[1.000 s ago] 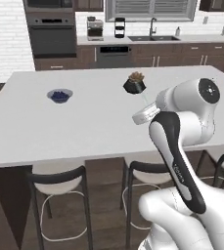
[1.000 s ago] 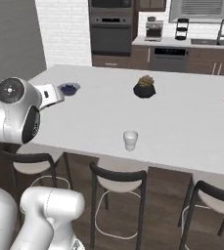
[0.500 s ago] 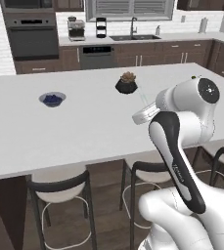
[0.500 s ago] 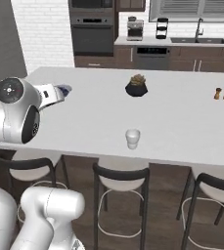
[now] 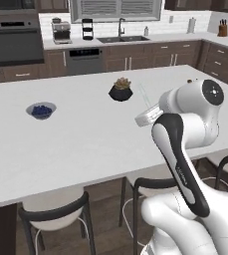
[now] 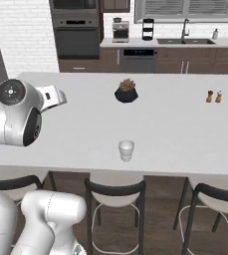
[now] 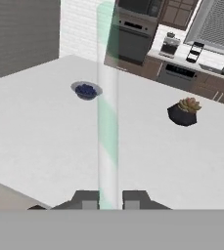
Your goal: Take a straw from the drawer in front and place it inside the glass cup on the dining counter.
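Straw (image 7: pixel 107 107) stands clamped between the two dark tips of the gripper (image 7: pixel 109 199), rising from them in the hand view; in the left base view it shows as a faint pale line above the hand. The jaws are pinched together on its lower end. The glass cup (image 6: pixel 126 150) sits on the dining counter (image 6: pixel 175 134) near the front edge, above the stools, well apart from the potted plant (image 6: pixel 127 92). The blue-filled bowl (image 5: pixel 41 110) lies farther from the cup than the plant. The straw is likely very light, thin and slick, so it could pivot or slip; a hold low on the shaft leaves its free end to enter the cup.
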You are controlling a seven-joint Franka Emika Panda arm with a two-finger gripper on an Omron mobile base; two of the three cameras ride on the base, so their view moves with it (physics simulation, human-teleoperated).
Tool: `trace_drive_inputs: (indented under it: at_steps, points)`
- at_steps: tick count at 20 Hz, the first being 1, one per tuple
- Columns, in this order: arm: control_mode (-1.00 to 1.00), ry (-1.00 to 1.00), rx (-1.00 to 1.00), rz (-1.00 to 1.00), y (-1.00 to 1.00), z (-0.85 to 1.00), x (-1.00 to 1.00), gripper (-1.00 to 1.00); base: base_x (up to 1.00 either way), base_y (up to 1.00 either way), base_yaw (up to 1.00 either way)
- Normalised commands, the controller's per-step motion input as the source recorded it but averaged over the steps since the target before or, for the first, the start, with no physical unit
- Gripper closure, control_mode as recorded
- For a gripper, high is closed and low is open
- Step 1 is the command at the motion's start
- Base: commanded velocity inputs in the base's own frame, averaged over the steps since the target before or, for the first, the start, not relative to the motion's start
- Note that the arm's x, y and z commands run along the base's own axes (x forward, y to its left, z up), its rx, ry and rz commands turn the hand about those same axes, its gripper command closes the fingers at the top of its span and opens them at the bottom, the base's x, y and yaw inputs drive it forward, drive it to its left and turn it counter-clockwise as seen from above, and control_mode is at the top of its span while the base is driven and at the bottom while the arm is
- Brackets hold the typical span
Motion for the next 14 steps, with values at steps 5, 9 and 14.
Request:
trace_drive_inputs:
  at_steps: [5, 9, 14]
  points:
    - [1.0, 0.0, 0.0, 0.0, 0.0, 0.0, 0.0, 1.0, 0.21, 0.14, -0.16]
    - [1.0, 0.0, 0.0, 0.0, 0.0, 0.0, 0.0, 1.0, 0.07, 0.0, -0.07]
    - [1.0, 0.0, 0.0, 0.0, 0.0, 0.0, 0.0, 1.0, 0.0, 0.0, 0.0]
